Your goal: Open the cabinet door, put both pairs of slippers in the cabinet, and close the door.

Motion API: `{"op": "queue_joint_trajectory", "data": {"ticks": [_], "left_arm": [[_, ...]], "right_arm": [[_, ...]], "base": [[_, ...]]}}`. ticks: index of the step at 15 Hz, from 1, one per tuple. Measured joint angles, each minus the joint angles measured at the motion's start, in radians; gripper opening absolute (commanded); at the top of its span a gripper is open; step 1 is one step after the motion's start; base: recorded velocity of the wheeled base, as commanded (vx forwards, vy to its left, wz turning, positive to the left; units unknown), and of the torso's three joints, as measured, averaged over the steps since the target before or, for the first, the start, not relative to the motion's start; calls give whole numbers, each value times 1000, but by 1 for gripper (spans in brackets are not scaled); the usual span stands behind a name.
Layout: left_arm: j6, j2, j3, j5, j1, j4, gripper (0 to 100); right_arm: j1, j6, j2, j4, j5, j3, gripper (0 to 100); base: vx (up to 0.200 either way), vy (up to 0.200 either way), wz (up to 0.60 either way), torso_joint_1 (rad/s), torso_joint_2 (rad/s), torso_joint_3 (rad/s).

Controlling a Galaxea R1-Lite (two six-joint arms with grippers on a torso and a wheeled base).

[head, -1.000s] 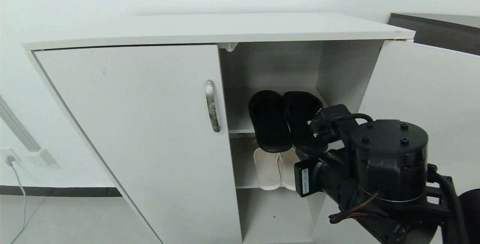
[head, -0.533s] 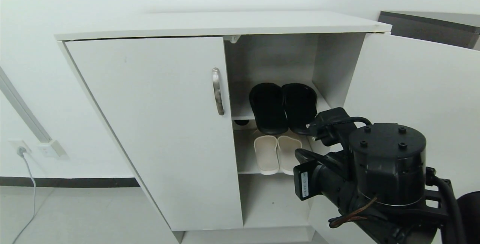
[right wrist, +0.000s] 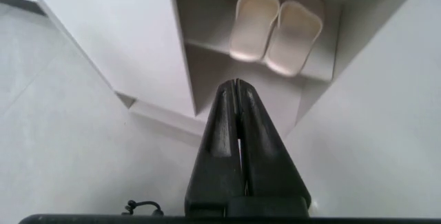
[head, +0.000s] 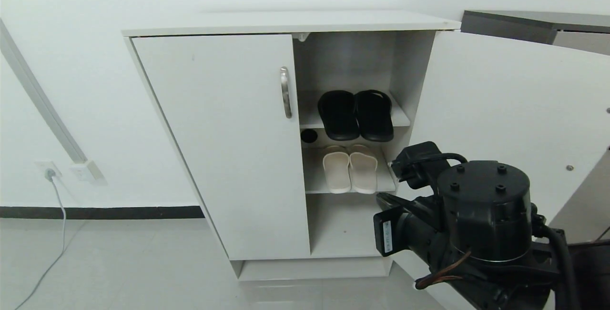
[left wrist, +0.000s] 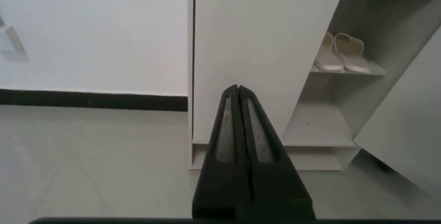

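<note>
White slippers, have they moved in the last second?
No. The white slippers sit at the same spot on their shelf, below the black slippers. The whole head view shifted, so the camera moved, not them.

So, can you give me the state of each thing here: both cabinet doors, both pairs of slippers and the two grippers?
right cabinet door: open, swung wide.
left cabinet door: shut.
black slippers: side by side on the upper shelf.
white slippers: side by side on the middle shelf.
left gripper: shut, empty.
right gripper: shut, empty.
</note>
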Motion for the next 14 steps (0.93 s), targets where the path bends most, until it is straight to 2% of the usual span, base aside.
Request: {"op": "queue_joint_trajectory", "data": {"ticks": [5,14], "left_arm": [[0,0,0,0,0,0,0],[0,0,0,0,1,0,0]], "right_arm": [[-41,0,32,-1,-1,5,0],[-57,-6,56,0,-6,24,0]], "base": [[-200,0,0,2,1,3],[0,0,0,0,0,0]]}}
